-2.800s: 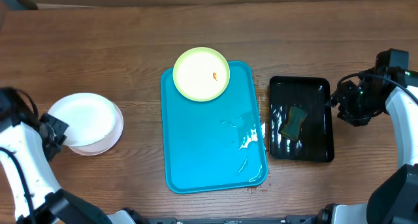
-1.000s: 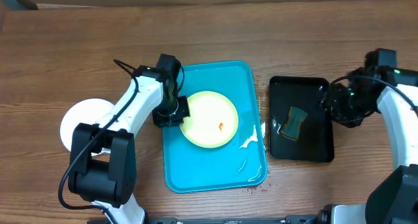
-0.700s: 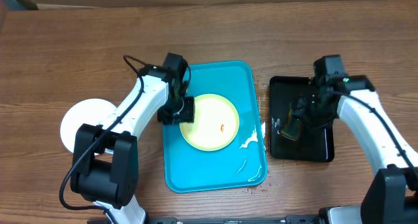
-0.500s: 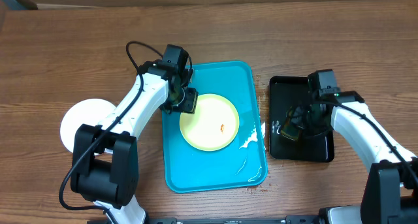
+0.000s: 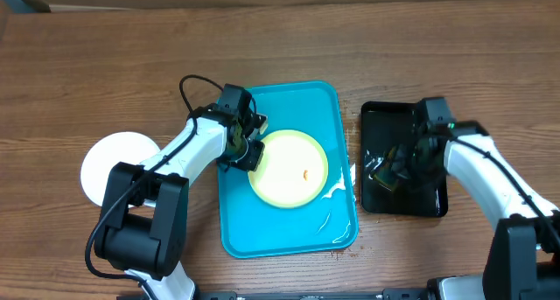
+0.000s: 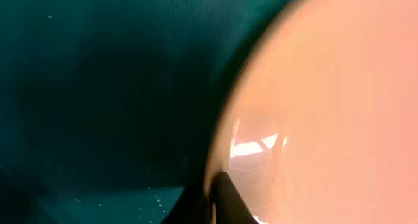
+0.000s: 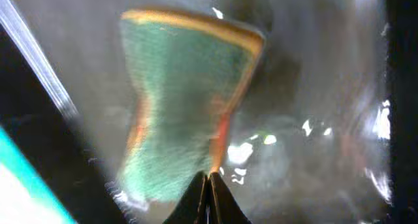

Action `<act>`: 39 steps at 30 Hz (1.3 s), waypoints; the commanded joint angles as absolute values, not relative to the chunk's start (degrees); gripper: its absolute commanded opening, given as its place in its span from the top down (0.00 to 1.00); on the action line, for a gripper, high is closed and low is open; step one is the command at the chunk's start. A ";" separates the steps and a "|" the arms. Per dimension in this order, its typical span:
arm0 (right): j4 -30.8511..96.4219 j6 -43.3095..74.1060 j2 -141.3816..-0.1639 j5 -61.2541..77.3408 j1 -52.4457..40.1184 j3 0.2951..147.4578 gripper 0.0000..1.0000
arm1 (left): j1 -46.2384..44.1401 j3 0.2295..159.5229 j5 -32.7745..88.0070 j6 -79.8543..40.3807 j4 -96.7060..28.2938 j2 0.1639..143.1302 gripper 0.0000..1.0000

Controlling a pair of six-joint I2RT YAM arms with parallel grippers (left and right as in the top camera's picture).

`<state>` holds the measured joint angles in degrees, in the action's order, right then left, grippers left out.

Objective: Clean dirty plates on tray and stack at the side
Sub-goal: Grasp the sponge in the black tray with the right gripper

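Since the yellow-green plate (image 5: 293,164) needs steadying for a scrub, the left end effector (image 5: 249,150) seems pinched on its left rim, holding it flat on the turquoise tray (image 5: 289,226) at the tabletop's centre; toward the right edge, the right end effector (image 5: 395,164) presses its tips together at the green sponge (image 7: 183,100) in the wet black tray (image 5: 420,116), likely to fetch it

Overhead looks straight down; wrist cameras sit close above plate (image 6: 326,119), sponge (image 7: 183,100).
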<state>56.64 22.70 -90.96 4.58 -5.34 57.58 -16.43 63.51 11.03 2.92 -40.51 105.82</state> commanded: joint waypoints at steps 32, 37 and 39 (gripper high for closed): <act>57.34 24.03 -90.76 3.53 -4.45 58.46 0.48 | -16.56 62.08 14.61 -18.68 -46.61 104.92 0.73; 50.85 28.95 -90.78 3.53 -4.54 50.50 0.50 | -16.56 62.08 14.61 -18.68 -46.26 104.92 0.66; 48.51 30.63 -90.83 4.25 -4.54 47.18 0.59 | -16.56 62.08 14.61 -18.68 -46.26 104.92 0.66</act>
